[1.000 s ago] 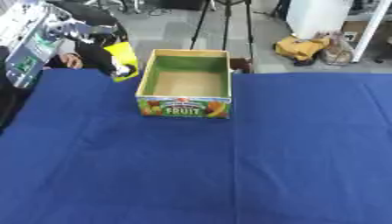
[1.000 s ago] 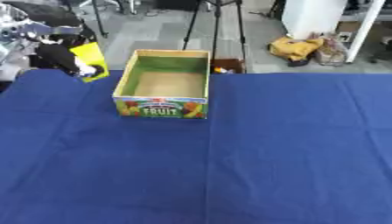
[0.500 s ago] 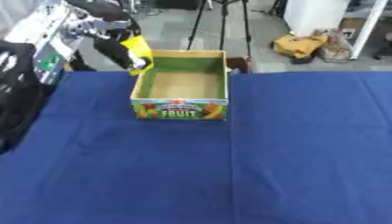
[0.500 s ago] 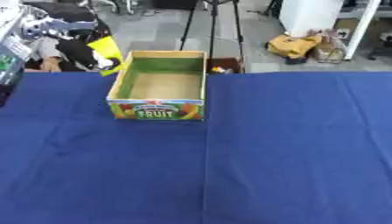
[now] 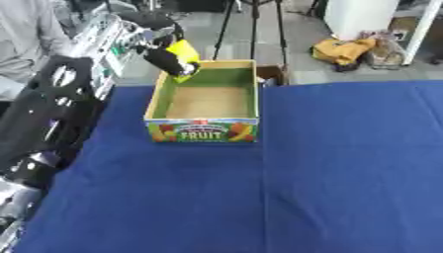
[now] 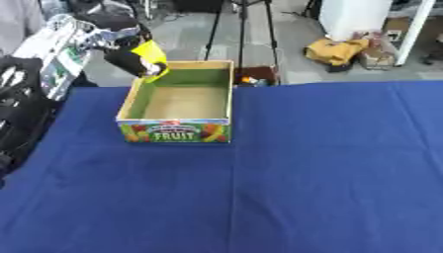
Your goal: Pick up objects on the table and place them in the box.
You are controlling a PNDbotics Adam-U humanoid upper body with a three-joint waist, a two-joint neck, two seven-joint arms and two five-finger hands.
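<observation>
**Left hand over box corner, yellow item gripped**

Blue cloth-covered table [image 5: 329,173], smooth, few creases. Open cardboard box with green inner walls and a fruit-print front [image 5: 206,131] sits at 12 o'clock, brown floor bare. Left hand [image 5: 160,52] at the box's 10 o'clock corner, fingers curled round a flat yellow object [image 5: 184,52], held above the rim. Right hand not visible.
</observation>
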